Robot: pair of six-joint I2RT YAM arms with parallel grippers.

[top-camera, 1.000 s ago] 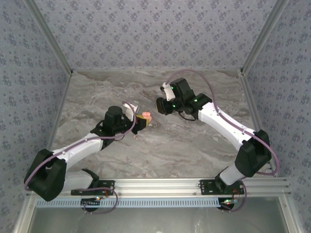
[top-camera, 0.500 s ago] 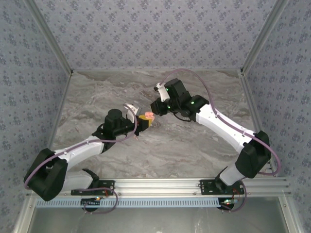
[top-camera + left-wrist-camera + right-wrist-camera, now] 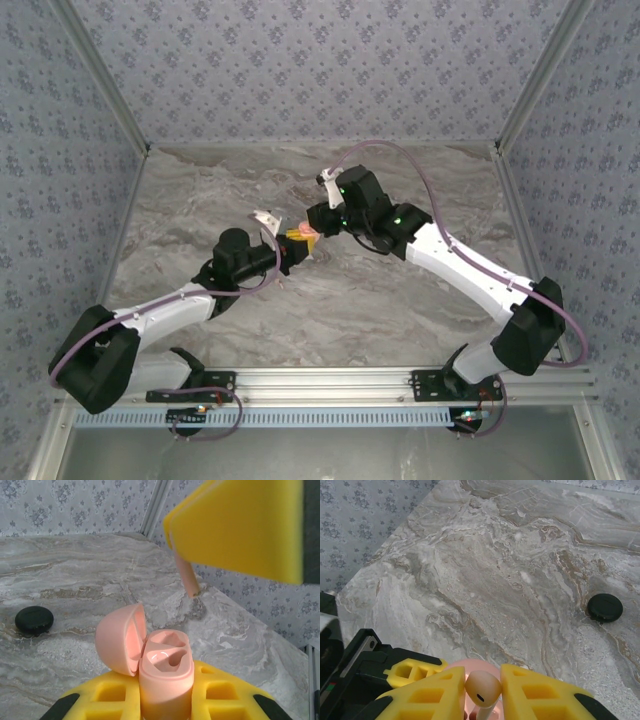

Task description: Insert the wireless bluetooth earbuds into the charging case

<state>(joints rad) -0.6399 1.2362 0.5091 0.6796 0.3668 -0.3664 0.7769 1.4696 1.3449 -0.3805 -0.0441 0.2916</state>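
In the top view the left arm (image 3: 160, 310) is seen stretched from the lower left toward the middle of the table (image 3: 400, 300). The left jaws are closed tightly on the charging case (image 3: 166, 672). It is gripped low on its pale pink body between yellow pads (image 3: 220, 695) and is held upright above the table. Its lid (image 3: 122, 637) is swung open to the left, and the moulded wells in the body are exposed. A black disc (image 3: 34, 619) is seen lying on the table at the far left of the left wrist view, well apart from the case.

Just right of the case, a pale pink earbud (image 3: 483, 687) is held in the right jaws. They are drawn in to a narrow gap and pinch its rounded head between two yellow pads (image 3: 535, 690). In the left wrist view its stem (image 3: 188, 575) is seen pointing down from under a pad, above the open case and apart from it. Whether it hangs directly over a well cannot be told. The right arm (image 3: 470, 270) is seen reaching in from the lower right.
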